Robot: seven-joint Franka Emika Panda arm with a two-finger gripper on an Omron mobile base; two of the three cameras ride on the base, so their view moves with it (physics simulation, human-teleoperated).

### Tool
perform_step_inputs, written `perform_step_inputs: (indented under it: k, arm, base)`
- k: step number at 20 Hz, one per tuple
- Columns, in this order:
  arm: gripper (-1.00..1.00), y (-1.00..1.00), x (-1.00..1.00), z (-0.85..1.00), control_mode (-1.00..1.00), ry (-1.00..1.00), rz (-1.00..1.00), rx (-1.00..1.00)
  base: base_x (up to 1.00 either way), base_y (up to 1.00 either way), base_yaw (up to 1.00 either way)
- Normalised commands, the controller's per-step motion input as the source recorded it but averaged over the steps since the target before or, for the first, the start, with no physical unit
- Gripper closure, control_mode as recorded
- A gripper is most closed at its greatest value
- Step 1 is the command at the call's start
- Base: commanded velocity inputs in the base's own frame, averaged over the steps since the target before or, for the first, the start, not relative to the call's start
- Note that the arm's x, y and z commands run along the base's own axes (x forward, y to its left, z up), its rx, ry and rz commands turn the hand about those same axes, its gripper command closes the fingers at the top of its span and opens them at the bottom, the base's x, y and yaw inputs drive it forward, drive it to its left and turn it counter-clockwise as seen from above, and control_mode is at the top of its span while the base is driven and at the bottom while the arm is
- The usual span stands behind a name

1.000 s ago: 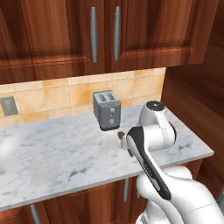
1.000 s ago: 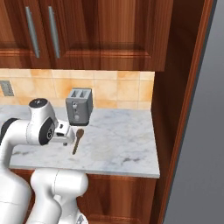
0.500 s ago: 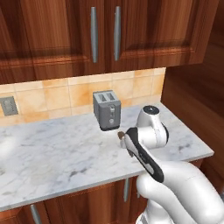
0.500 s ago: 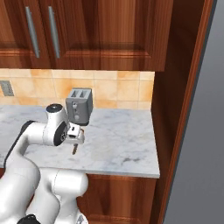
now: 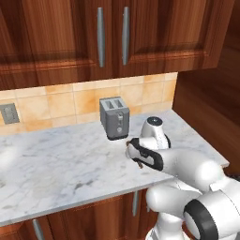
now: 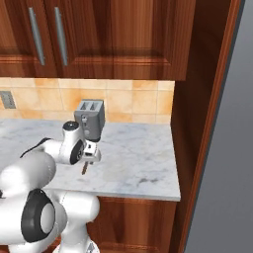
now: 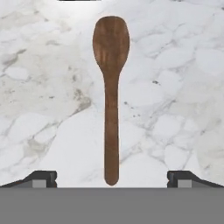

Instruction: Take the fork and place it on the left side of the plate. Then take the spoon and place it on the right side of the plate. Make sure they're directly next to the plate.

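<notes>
One all-brown wooden spoon (image 7: 111, 94) with an oval bowl and a straight handle lies flat on the white, grey-veined marble desk (image 7: 175, 87). In the hand view it runs straight up the middle, bowl at the far end and handle end nearest the camera. The two dark fingertips (image 7: 41, 178) of the tool (image 7: 112, 180) stand wide apart at the lower corners, one to each side of the handle end, and neither touches the wood; nothing is held.

In the right base view the tool (image 6: 90, 157) hangs low over the desk (image 6: 143, 158) and a short brown length of the spoon (image 6: 84, 168) shows just beneath it. In the left base view the white arm mostly hides the spoon, and the tool (image 5: 133, 152) sits over the desk (image 5: 61, 159) near its right part.

A grey two-slot metal toaster (image 5: 114, 117) stands upright near the tiled wall, just behind the tool, and dark wooden cabinets (image 5: 112, 37) with long metal handles hang above it
</notes>
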Motion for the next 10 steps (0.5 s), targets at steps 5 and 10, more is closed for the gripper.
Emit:
perform_step_inputs:
  k: [5, 10]
  arm:
    - [-1.00, 0.05, 0.41, -0.51, -1.00, 0.00, 0.00, 0.00]
    - [-1.00, 0.13, 0.23, -0.56, -1.00, 0.00, 0.00, -0.01]
  base:
    - [0.00, 0.00, 0.00]
    - [0.00, 0.00, 0.00]
